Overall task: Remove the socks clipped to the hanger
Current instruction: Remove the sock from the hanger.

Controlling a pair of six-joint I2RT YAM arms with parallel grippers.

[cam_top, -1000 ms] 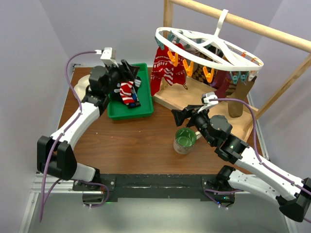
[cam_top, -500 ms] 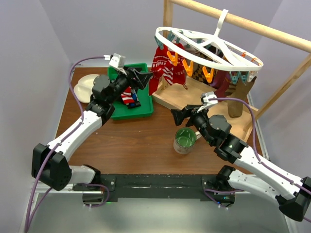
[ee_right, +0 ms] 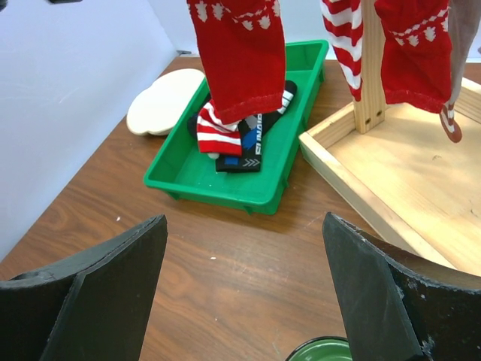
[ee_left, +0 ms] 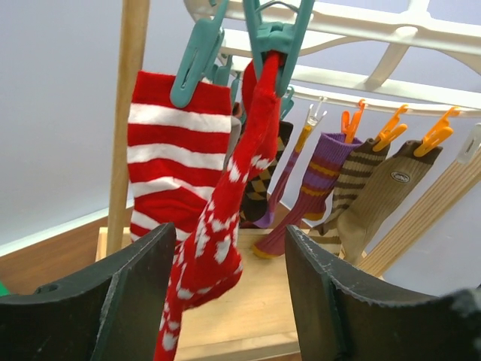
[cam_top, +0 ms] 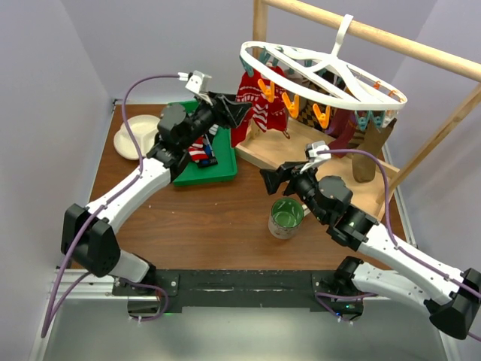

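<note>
The white oval hanger (cam_top: pixel 359 81) hangs from a wooden pole, with socks clipped along its rim. In the left wrist view a red-and-white striped sock (ee_left: pixel 174 167) and a red sock with white flecks (ee_left: pixel 225 226) hang from teal clips (ee_left: pixel 274 37). A purple sock (ee_left: pixel 316 184) and a tan sock (ee_left: pixel 383 197) hang from orange clips behind. My left gripper (cam_top: pixel 239 114) is open at the hanger's left end, and the flecked red sock dangles between its fingers (ee_left: pixel 229 252). My right gripper (cam_top: pixel 267 180) is open and empty above the table (ee_right: pixel 240 241).
A green tray (cam_top: pixel 218 174) left of the hanger holds a striped sock (ee_right: pixel 222 137) and a black sock (ee_right: pixel 254 143). A green cup (cam_top: pixel 285 216) stands under my right arm. A white dish (cam_top: pixel 134 135) lies at the far left. The wooden base (cam_top: pixel 279 152) sits under the hanger.
My left gripper has moved from over the green tray to the right and up, to the red socks at the hanger's left end. My right arm has barely moved.
</note>
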